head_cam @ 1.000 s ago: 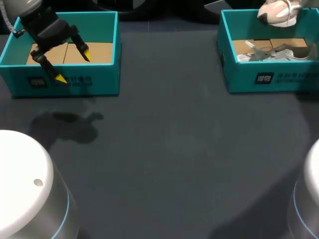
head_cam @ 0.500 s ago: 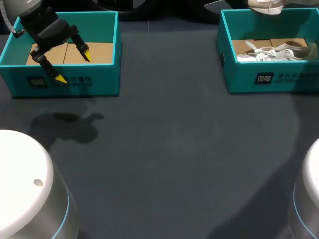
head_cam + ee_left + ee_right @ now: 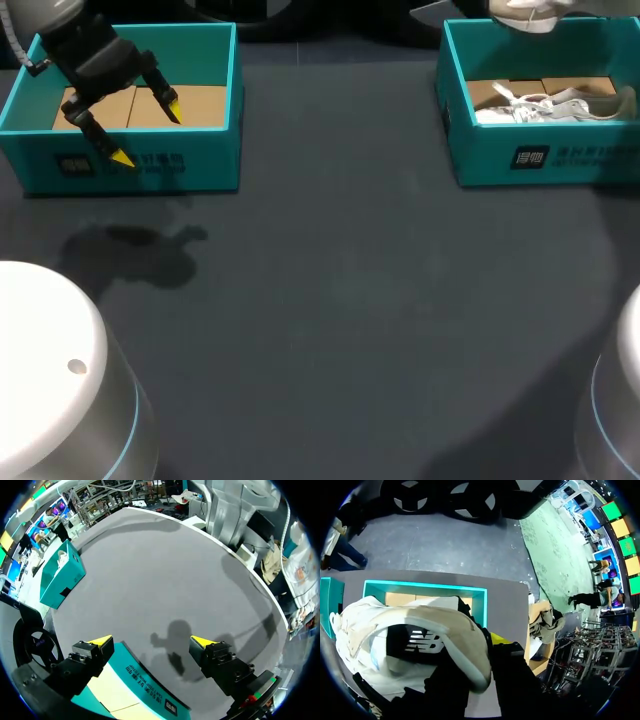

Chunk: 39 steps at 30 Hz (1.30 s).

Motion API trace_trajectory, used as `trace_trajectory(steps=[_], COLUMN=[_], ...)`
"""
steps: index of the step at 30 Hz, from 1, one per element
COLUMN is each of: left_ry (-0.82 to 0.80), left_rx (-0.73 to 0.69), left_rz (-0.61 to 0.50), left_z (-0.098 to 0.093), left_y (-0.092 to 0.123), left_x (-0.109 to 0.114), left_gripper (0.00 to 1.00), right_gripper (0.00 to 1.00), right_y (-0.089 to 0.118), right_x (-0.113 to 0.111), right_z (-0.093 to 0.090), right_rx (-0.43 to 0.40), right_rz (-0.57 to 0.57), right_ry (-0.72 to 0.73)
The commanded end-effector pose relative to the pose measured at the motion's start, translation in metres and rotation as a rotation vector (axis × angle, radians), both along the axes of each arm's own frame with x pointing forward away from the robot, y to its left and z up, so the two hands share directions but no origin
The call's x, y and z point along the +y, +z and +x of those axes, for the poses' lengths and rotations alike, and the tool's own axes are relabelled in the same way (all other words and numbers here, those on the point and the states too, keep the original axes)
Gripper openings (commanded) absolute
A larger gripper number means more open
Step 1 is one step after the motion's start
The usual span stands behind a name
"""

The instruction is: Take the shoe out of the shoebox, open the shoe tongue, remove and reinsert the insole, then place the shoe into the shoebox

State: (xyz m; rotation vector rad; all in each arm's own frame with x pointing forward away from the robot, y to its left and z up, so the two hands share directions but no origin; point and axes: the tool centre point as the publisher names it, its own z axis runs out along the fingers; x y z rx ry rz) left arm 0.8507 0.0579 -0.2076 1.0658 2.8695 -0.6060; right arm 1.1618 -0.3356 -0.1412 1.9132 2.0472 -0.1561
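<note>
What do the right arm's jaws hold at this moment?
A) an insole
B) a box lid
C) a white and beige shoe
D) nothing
C: in the right wrist view the jaws grip a white and beige shoe, held up above the teal shoebox.

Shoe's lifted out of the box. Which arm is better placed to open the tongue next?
Left, probably. The right gripper is shut on the shoe above the right box, so it is occupied. The left gripper hangs open and empty over the left box, free to reach across.
</note>
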Motion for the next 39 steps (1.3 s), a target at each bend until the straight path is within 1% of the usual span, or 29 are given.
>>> trace_trajectory(steps=[1,2,3,5,7,8,10,13,17,18,20,21,33,36,39], left_ry=[-0.001,-0.001,-0.001,-0.001,-0.001,-0.001,-0.001,-0.001,-0.001,-0.001,-0.001,-0.001,-0.001,-0.001,-0.001], left_rx=[0.000,0.000,0.000,0.000,0.000,0.000,0.000,0.000,0.000,0.000,0.000,0.000,0.000,0.000,0.000], left_rz=[0.002,0.002,0.002,0.002,0.002,0.002,0.002,0.002,0.002,0.002,0.002,0.002,0.002,0.002,0.002], left_z=[0.000,0.000,0.000,0.000,0.000,0.000,0.000,0.000,0.000,0.000,0.000,0.000,0.000,0.000,0.000], left_y=[0.000,0.000,0.000,0.000,0.000,0.000,0.000,0.000,0.000,0.000,0.000,0.000,0.000,0.000,0.000], left_x=[0.000,0.000,0.000,0.000,0.000,0.000,0.000,0.000,0.000,0.000,0.000,0.000,0.000,0.000,0.000], left_gripper=[1.00,1.00,1.00,1.00,1.00,1.00,1.00,1.00,1.00,1.00,1.00,1.00,1.00,1.00,1.00], right_gripper=[0.00,0.00,0.00,0.00,0.00,0.00,0.00,0.00,0.00,0.00,0.00,0.00,0.00,0.00,0.00], right_y=[0.001,0.001,-0.006,-0.021,-0.036,-0.042,-0.050,-0.060,-0.066,-0.067,-0.072,-0.074,-0.074,-0.087,-0.095], right_x=[0.001,0.001,0.000,0.001,0.003,0.003,0.003,0.001,-0.001,-0.001,-0.002,-0.003,-0.003,-0.004,-0.002], right_z=[-0.006,-0.006,-0.006,-0.005,-0.005,-0.005,-0.006,-0.005,-0.006,-0.007,-0.010,-0.013,-0.013,-0.010,-0.010], right_rx=[-0.025,-0.025,-0.044,-0.055,-0.052,-0.054,-0.052,-0.058,-0.076,-0.092,-0.099,-0.105,-0.105,-0.095,-0.093], right_rz=[0.001,0.001,0.007,0.000,0.015,0.004,0.020,0.009,-0.004,-0.006,-0.026,-0.012,-0.012,0.001,0.001], right_ry=[0.007,0.007,-0.011,-0.053,-0.066,-0.084,-0.094,-0.114,-0.122,-0.122,-0.138,-0.160,-0.160,-0.184,-0.209])
